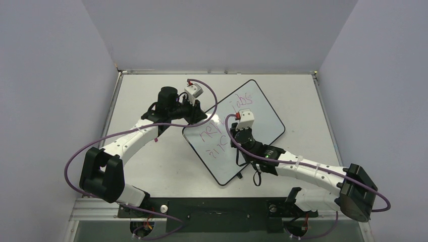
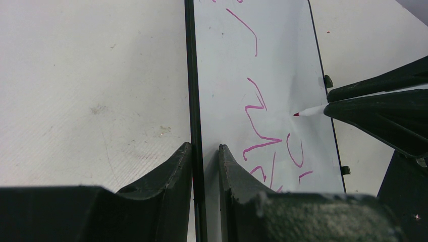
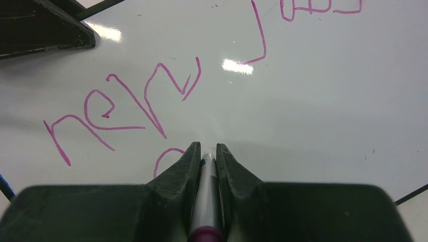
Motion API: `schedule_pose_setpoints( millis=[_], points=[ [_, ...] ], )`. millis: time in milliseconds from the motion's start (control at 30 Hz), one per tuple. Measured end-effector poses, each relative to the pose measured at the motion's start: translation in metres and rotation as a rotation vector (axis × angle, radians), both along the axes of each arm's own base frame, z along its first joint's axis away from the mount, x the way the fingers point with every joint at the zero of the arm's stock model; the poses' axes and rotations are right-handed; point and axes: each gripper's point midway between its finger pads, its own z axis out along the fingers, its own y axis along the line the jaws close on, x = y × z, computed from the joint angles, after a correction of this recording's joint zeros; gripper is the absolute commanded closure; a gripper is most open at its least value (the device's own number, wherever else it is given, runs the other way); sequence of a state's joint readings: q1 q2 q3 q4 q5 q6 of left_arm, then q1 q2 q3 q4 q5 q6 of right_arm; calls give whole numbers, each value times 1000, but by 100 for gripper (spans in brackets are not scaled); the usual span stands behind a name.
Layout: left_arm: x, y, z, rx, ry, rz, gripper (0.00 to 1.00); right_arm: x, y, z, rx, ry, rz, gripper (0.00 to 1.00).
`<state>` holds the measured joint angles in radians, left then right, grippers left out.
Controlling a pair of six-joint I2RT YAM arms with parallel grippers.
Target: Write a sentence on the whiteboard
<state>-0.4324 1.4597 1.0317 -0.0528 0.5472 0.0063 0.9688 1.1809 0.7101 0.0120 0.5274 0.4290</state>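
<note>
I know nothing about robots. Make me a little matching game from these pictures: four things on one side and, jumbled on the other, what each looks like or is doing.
Things:
1. left gripper
2. right gripper
3. whiteboard
4. writing

Descriptions:
A. pink handwritten strokes
B. shut on a marker
C. glossy white with a thin black frame
D. clamped on the board's framed edge

Pairs: 1-D, 2-B, 3-C, 4-A.
</note>
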Motion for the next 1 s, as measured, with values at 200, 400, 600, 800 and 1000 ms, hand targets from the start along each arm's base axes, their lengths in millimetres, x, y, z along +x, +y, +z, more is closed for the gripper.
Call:
schedule_pose_setpoints(
  millis=[200, 400, 600, 800, 1000],
  points=[
    [0, 0, 0, 0, 0, 0, 100, 3, 9, 2, 11, 1, 18, 100],
    [0, 0, 0, 0, -1, 0, 100, 1, 14, 0, 16, 11, 41, 100],
    [0, 0, 0, -1, -3, 0, 100, 0, 18, 0, 25, 18, 60, 100],
    [1, 0, 1, -1, -4, 0, 100, -2, 20, -2, 39, 22, 70, 100],
    [1, 0, 1, -1, -5, 0, 100, -7, 17, -7, 66, 31, 73, 100]
  ],
)
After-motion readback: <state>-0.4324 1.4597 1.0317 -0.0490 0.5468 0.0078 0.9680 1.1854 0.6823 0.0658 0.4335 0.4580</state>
